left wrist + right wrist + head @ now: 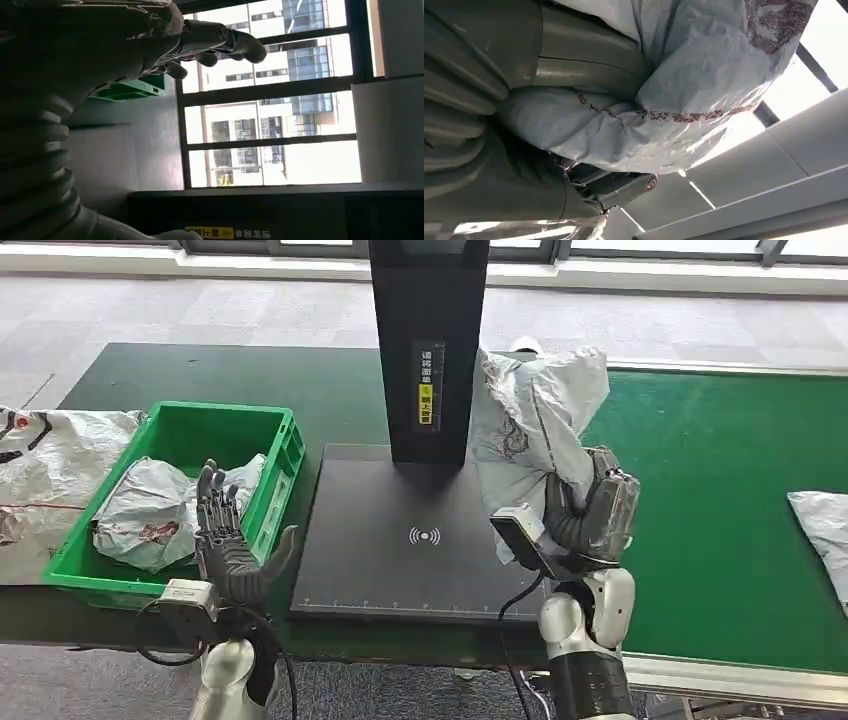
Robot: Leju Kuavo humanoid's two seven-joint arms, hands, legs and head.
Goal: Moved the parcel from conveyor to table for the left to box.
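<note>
Right hand (590, 515) grips the grey parcel (530, 410), lifted just right of the black scanner pad (400, 540); next, lower it there. Left of the pad, left hand (228, 540) waits open.

A dark green table (330, 390) carries a green crate (262, 502), a black scanner base (400, 540) and grey bags (45, 470).

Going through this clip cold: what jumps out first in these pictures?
The right hand grips a crumpled grey parcel and holds it up beside the black scanner post, above the edge of the dark scanner plate. The left hand hangs open, fingers spread, in front of a green crate that already has a grey bag in it.
</note>
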